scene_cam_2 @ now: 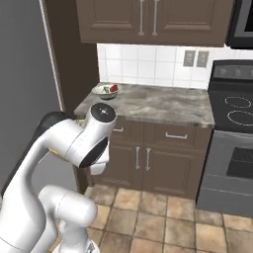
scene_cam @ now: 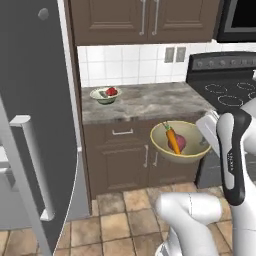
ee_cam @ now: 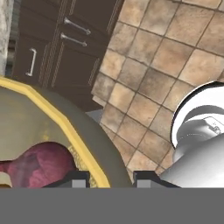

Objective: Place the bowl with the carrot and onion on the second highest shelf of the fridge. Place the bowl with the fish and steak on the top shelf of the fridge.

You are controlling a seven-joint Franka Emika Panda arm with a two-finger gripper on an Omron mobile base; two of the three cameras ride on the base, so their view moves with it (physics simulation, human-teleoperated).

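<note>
An olive bowl with a yellow rim [scene_cam: 192, 152] hangs in the air in front of the lower cabinets. In it lie the carrot [scene_cam: 172, 138] and the purple-red onion [scene_cam: 180, 143]. My gripper [ee_cam: 111, 178] is shut on the bowl's rim [ee_cam: 65, 127], one fingertip inside beside the onion [ee_cam: 37, 168] and one outside. A second, pale green bowl [scene_cam: 105, 96] stands on the counter near the wall, holding the red steak [scene_cam: 112, 91] and the grey fish [scene_cam: 102, 94]; it also appears as the far bowl [scene_cam_2: 106, 91]. The fridge's dark grey door [scene_cam: 35, 115] fills the left. Its shelves are out of view.
A granite counter [scene_cam: 150, 100] runs over brown cabinets [scene_cam: 125, 155]. A black stove [scene_cam: 230, 87] stands at the right, with wall cabinets above. The tiled floor [scene_cam_2: 163, 212] lies below. My own arm [scene_cam_2: 74, 143] rises close to the counter's left corner.
</note>
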